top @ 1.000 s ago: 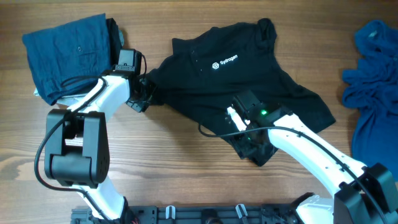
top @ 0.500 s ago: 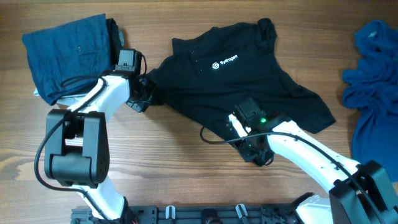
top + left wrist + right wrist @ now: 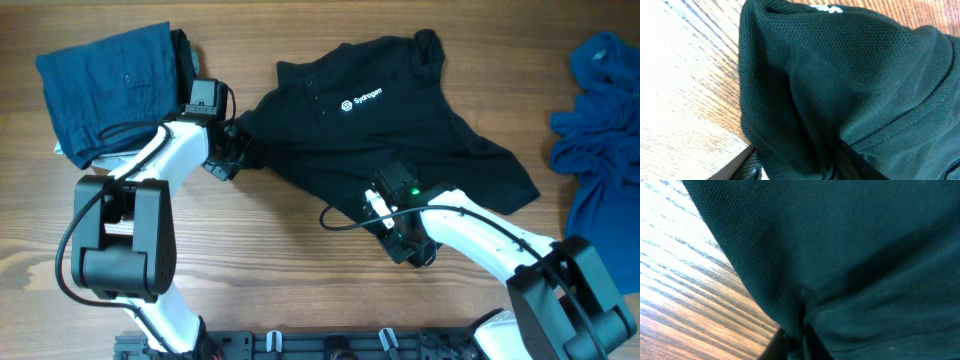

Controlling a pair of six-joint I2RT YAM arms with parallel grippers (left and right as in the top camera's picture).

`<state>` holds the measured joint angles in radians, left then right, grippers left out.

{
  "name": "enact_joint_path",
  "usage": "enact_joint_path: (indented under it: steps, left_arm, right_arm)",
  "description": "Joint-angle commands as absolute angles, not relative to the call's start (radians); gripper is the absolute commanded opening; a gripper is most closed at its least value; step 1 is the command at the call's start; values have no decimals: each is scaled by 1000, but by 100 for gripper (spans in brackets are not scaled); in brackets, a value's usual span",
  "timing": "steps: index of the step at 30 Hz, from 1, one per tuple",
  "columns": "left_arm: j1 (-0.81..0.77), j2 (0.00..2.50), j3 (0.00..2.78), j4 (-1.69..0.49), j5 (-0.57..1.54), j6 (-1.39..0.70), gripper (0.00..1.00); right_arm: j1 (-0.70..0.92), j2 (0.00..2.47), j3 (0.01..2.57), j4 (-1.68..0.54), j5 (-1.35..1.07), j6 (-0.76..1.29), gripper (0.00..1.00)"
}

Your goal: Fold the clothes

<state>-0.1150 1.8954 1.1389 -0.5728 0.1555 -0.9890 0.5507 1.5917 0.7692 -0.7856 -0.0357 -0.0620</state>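
Note:
The black polo shirt (image 3: 390, 130) lies rumpled in the middle of the table, its white chest logo (image 3: 360, 99) facing up and its collar at the far side. My left gripper (image 3: 236, 150) is at the shirt's left edge and half open around a bunch of that fabric, which fills the left wrist view (image 3: 840, 90) and gathers between the fingers at the bottom. My right gripper (image 3: 406, 242) is at the near hem and shut on a pinched fold of the black fabric (image 3: 850, 255). The fingertips are mostly hidden by cloth.
A folded dark blue garment (image 3: 105, 85) lies at the far left, just beyond the left arm. A crumpled blue garment (image 3: 600, 130) is heaped at the right edge. A black rail (image 3: 330, 345) runs along the table's near edge.
My right gripper has closed on the shirt's near hem, and its wrist has moved down. The left arm and its gripper have not moved.

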Motion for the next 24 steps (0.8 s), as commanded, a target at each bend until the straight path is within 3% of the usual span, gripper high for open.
enact_joint_path:
  steps: [1,5,9,15,24]
  left_arm:
    - [-116,1932,1124,-574,149,-977,39]
    - [-116,1932,1124,-572,149,-977,34]
    - [-116,1932,1124,-568,150,-976,4]
    - [-122,1870,1148,-558,239,-821,4]
    - [-176,1570,1398,-706,196,-523,4]
  right_arm:
    - [555,1635,758,-770,-68,-69,5]
    - [555,1635,758,-763,-69,-68,4]
    - [555,1635,758,-758,-69,-68,4]
    - [555,1634,804,-762,-57,-45,4]
    - [535,1562,1136,-1021,86,91,4]
